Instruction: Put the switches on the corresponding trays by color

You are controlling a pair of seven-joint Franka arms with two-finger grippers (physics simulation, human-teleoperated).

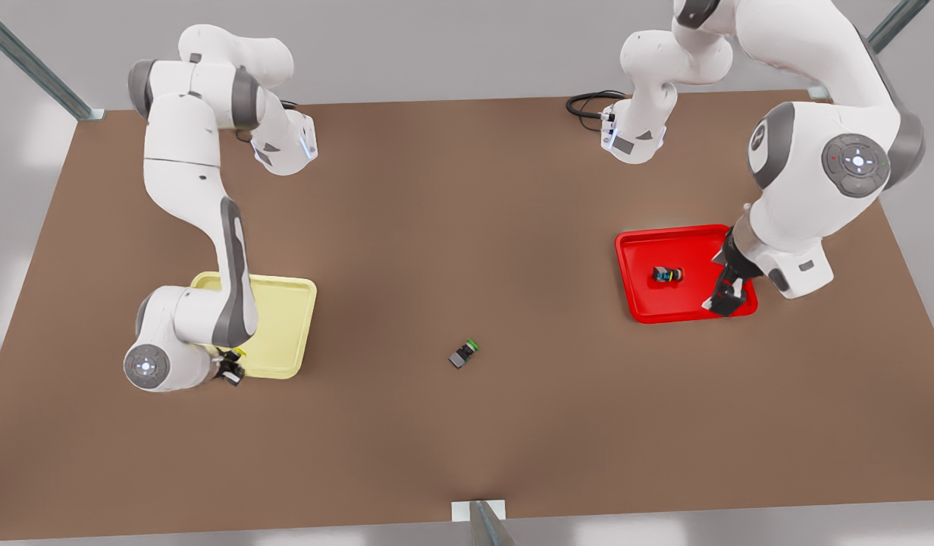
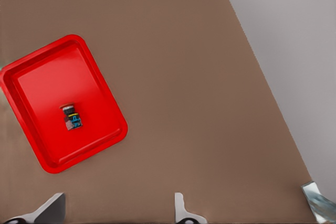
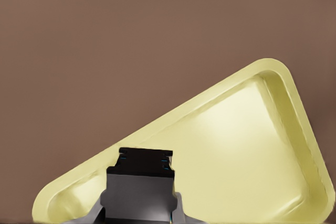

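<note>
Your right hand holds a tiny dark blocky switch with a yellow cap. Its fingers are closed on the switch's sides. The hand hangs over one corner of the shallow pale yellow plastic tray, close to the rim. That is the danger. If you let go here, the switch may hit the raised rim, tip, and roll out onto the brown table. Move the hand further in over the flat middle of the tray first, and go low before you open.

Your left hand is open and holds nothing. It waits high above the table, beside the bright red square plastic tray. The small switch with the red cap lies in that tray, just ahead of the hand. If you drop this hand, it would come down on bare table beside the tray.

A third little switch with a green cap lies on the table between the two hands, well apart from both. Leave it alone.
</note>
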